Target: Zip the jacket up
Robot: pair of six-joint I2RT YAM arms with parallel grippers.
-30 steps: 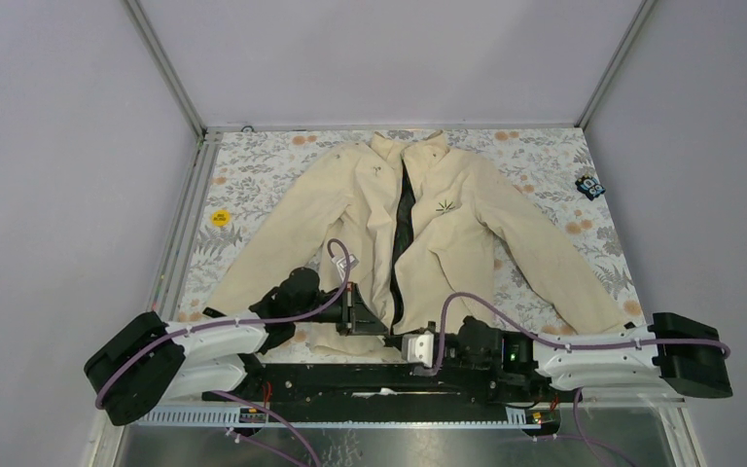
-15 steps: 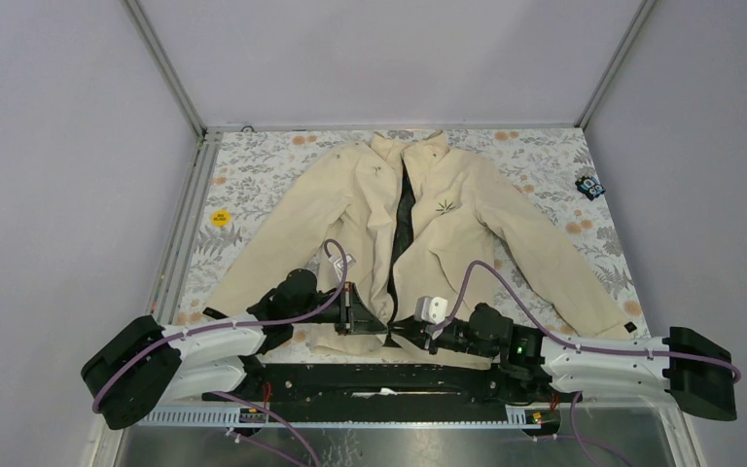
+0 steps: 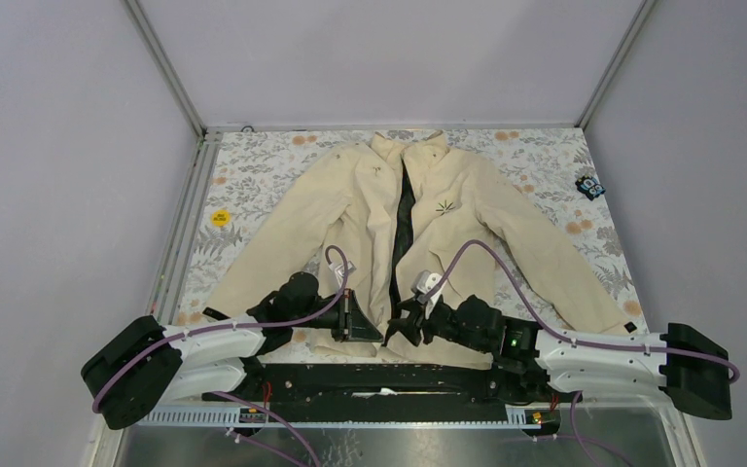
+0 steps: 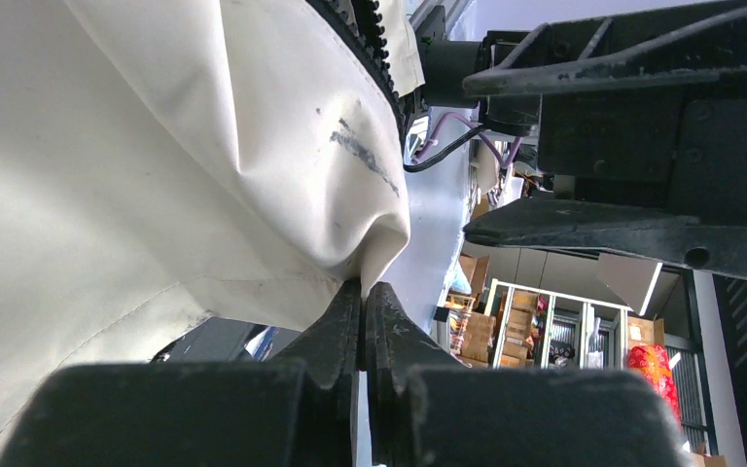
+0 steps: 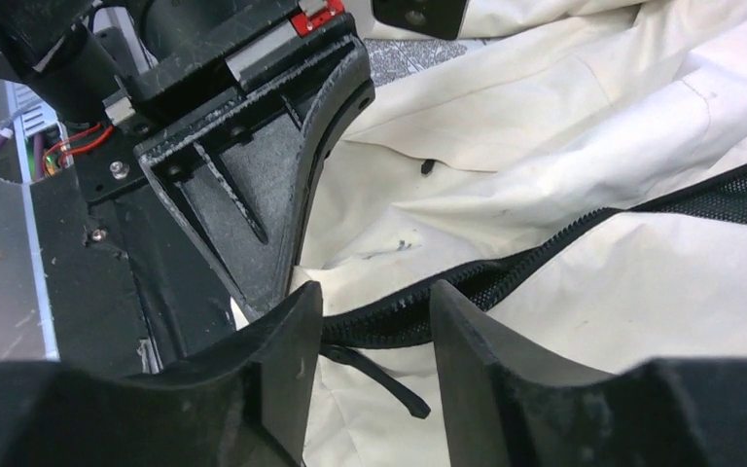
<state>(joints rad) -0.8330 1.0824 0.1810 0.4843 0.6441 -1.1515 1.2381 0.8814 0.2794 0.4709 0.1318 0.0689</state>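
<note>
While you look down from the top camera, the jacket (image 3: 467,224) lies flat on the flowered table (image 3: 253,175), with its collar at the far edge, its hem by the arm bases and its sleeves spread to either side. Its front stands open, and a dark strip of lining (image 3: 406,209) shows between the two panels. A small dark logo (image 3: 444,206) sits on the panel toward the right arm's side, and a yellow sticker (image 3: 219,218) lies on the table beyond the other sleeve. Your left gripper (image 3: 360,321) and right gripper (image 3: 401,321) meet low at the hem, close together on either side of the opening. From the left wrist, you see the left gripper (image 4: 363,290) with its fingers pressed together, pinching a corner of cream jacket (image 4: 107,146) cloth, while the zipper (image 4: 374,39) teeth run along the cloth's edge at the top. From the right wrist, the right gripper (image 5: 374,306) has its fingers apart and straddles the dark zipper (image 5: 506,268) edge of the jacket (image 5: 564,126). You cannot tell whether either finger touches it. A thin dark strap (image 5: 379,377) trails from the zipper's near end, and the left gripper (image 5: 272,263) stands just beside it, over the cloth.
</note>
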